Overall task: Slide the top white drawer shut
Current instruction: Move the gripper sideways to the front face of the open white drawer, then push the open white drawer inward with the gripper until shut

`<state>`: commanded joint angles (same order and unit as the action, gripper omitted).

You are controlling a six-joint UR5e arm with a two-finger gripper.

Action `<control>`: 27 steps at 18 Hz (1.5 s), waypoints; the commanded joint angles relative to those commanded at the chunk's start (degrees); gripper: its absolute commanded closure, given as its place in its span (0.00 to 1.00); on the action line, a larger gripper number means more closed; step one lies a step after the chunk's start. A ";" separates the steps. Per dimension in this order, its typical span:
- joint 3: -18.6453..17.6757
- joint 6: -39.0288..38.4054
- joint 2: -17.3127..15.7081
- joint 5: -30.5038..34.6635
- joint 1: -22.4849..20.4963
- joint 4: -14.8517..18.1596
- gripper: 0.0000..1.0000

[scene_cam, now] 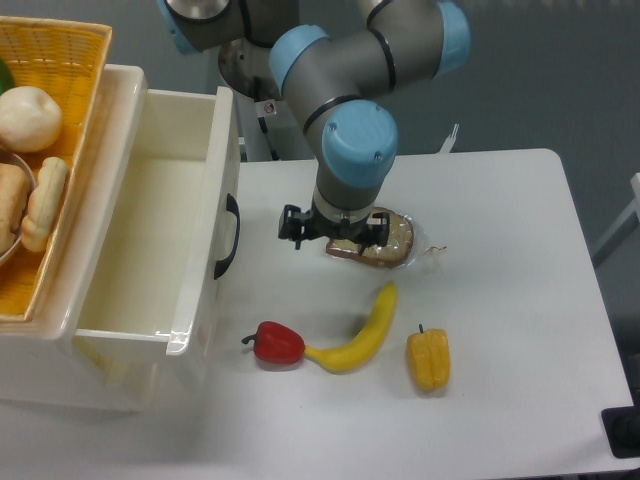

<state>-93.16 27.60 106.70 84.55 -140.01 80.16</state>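
While top white drawer [150, 240] gapes — claw [331, 229] points down beside handle

Bright, even overhead light, soft shadows, mild gloss on the top white drawer [150, 200], sharp focus.

I can't make out any readable text, brand or number from my feed. The only sign I see is a small round red-and-white sticker [268, 107] on the robot's grey base column [250, 85], up and to the left of the gripper [330, 228]; it is too small for me to tell what it shows.
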 joint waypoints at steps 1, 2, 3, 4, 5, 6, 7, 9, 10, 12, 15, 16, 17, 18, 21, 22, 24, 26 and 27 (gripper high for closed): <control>0.00 -0.09 0.09 -0.26 0.09 0.00 0.00; 0.00 0.00 0.26 -0.79 0.44 0.00 0.00; 0.00 0.00 0.44 -1.31 0.96 0.00 0.00; 0.00 0.00 0.44 -1.49 1.14 0.00 0.00; 0.00 0.00 0.53 -1.76 1.93 0.00 0.00; 0.00 0.00 0.53 -1.85 2.72 -0.09 0.00; 0.09 0.00 0.62 -1.93 2.99 -0.26 0.00; 0.09 0.00 0.97 -1.85 4.12 -0.35 0.00; 0.09 0.00 1.14 -1.85 4.39 -0.35 0.00; 0.09 0.09 1.50 -1.85 4.83 -0.44 0.00; 0.26 0.26 1.41 -1.93 6.06 -0.44 0.00; 0.35 0.26 1.32 -2.02 6.24 -0.44 0.00; 0.53 0.26 1.23 -2.63 6.76 -0.44 0.00; 0.61 0.26 1.06 -3.42 7.29 -0.44 0.00; 0.79 0.00 0.79 -3.69 8.96 -0.44 0.00; 0.79 -0.09 0.53 -3.69 9.49 -0.44 0.00; 0.70 0.09 0.44 -3.52 10.36 -0.53 0.00; 0.79 0.26 0.44 -3.60 11.07 -0.62 0.00; 0.79 0.26 0.53 -3.60 11.42 -0.70 0.00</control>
<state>-92.37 27.86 107.23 80.95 -128.59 79.45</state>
